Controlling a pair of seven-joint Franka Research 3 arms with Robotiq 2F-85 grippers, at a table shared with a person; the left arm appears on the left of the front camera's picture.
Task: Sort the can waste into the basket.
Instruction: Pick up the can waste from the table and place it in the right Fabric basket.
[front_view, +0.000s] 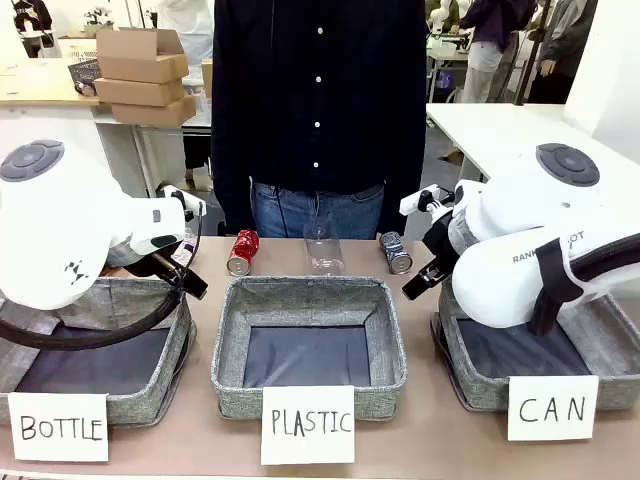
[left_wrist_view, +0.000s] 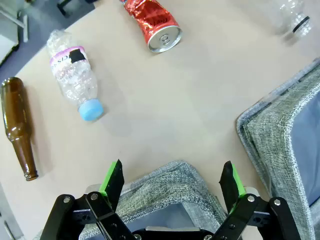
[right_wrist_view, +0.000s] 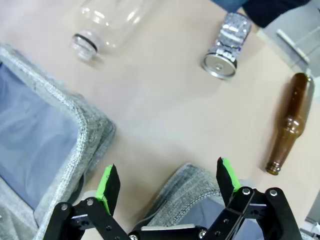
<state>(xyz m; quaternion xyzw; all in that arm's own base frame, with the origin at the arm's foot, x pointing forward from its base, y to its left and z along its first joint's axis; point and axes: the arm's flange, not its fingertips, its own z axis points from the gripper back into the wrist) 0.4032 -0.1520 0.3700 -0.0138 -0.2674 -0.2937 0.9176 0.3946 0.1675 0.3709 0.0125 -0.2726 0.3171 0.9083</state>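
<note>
Table (front_view: 280, 262) bears red can (front_view: 242, 252) and dark can (front_view: 396, 253), both untouched.

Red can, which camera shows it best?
The left wrist view: the red can lies large and unobstructed on the table, dented, silver end facing the camera. The front view shows that can small, beyond the PLASTIC bin.
</note>
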